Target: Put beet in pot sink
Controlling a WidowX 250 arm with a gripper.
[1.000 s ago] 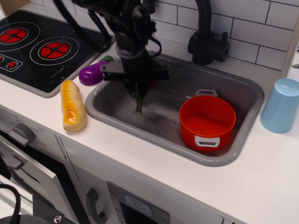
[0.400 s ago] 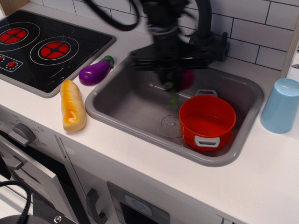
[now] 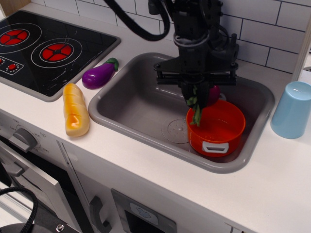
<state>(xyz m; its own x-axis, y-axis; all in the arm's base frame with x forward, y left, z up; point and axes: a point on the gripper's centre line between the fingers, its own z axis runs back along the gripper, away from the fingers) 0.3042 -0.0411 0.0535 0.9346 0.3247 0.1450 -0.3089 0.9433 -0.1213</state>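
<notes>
My gripper (image 3: 198,92) hangs over the left rim of the orange-red pot (image 3: 216,128), which stands at the right of the grey sink (image 3: 131,104). The gripper is shut on the beet (image 3: 213,94): its magenta root shows at the right of the fingers and its dark green stalks (image 3: 196,110) hang down over the pot's left edge. The beet is held above the pot, not touching its floor.
A purple eggplant (image 3: 98,75) and a yellow bread loaf (image 3: 75,109) lie on the counter left of the sink. A pale blue cup (image 3: 292,109) stands right of it. The black faucet (image 3: 216,46) rises behind the gripper. The stove (image 3: 43,48) is at far left.
The gripper has carried the beet rightwards from over the sink's left half to above the pot's left rim. The pot has not moved.
</notes>
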